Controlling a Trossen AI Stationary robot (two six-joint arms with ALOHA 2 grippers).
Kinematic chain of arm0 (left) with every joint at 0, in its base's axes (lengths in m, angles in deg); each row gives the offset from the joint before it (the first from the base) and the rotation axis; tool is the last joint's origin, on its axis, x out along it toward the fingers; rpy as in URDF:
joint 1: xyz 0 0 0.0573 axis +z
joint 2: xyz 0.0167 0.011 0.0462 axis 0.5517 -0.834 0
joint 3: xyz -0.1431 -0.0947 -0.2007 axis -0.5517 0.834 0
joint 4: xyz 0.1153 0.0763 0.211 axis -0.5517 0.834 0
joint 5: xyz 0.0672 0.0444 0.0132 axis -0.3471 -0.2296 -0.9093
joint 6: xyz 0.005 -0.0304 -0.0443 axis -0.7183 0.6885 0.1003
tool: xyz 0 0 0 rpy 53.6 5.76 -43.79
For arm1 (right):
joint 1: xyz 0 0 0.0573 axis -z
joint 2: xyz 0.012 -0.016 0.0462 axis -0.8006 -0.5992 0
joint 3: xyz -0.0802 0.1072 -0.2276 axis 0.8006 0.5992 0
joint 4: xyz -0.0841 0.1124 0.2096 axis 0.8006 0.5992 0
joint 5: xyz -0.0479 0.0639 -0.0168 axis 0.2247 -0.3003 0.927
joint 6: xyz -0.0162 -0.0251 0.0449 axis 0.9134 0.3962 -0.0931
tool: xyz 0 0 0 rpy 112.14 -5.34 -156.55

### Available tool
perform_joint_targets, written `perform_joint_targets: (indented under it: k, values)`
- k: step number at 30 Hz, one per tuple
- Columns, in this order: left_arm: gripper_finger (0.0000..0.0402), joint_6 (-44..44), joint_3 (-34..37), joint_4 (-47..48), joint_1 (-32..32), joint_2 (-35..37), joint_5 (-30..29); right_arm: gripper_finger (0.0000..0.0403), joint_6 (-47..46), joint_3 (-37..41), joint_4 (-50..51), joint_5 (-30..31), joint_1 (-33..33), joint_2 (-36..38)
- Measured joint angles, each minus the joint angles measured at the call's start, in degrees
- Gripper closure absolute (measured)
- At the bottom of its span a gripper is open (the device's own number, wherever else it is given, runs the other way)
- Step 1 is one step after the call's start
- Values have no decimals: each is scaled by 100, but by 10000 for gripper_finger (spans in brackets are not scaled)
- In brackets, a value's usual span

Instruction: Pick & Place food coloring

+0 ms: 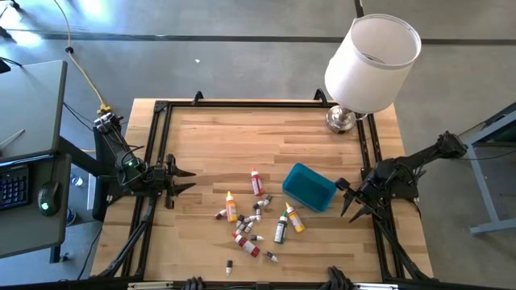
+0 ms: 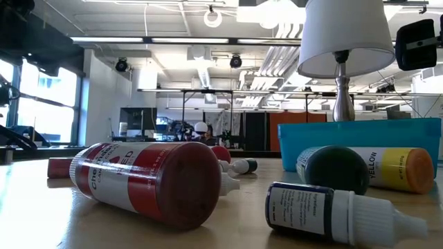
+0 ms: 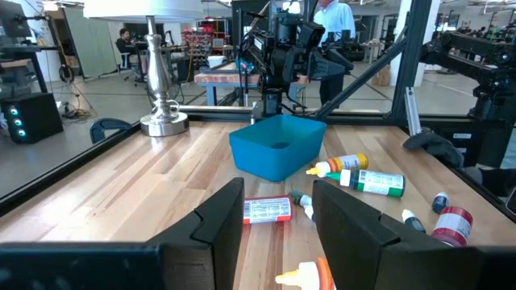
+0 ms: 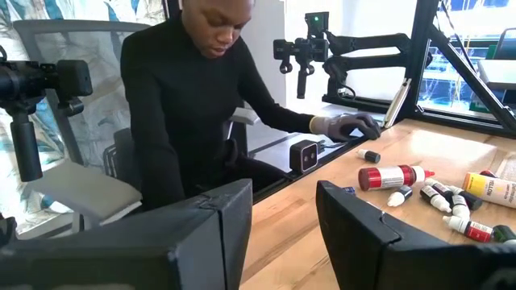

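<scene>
Both arms are parked at the table edges: the left gripper sits at the left side and the right gripper at the right, each with fingers spread and nothing between them. The small plastic food coloring dropper bottles lie scattered on the wooden tabletop, just beside the teal rectangular plastic bin. A person in black is leaning in at the table's near edge.

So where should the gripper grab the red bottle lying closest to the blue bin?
Probably across the middle of the red bottle's body, from straight above. It lies flat on the table, apart from the others, its cap end pointing away from the pile; jaws should straddle its width.
</scene>
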Motion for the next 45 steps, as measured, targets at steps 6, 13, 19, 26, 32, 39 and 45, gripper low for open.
perform_joint_targets:
  k: [6, 13, 19, 26, 32, 39, 45]
  values:
    - [257, 0, 0, 0, -1, -1, 2, 270, 0, 0, 0, 1, 0, 2]
    - [257, -1, 0, -1, -1, -2, 1, 270, 0, -2, 0, 0, 0, 2]
    - [257, 0, 0, 0, 0, -2, 0, 270, 0, 0, 0, 0, 0, 0]
    - [257, 0, 0, -1, -2, -1, 2, 270, 0, 0, -1, 0, 0, 0]
    - [257, -1, 0, 0, -1, -1, 4, 270, 0, -2, 0, 0, 0, 0]
    - [257, 105, -26, -136, -2, -2, 155, 270, 0, -2, -5, 2, 0, 0]
    - [257, 363, -215, -147, -2, -1, 309, 270, 353, -1, -57, 2, -1, 2]
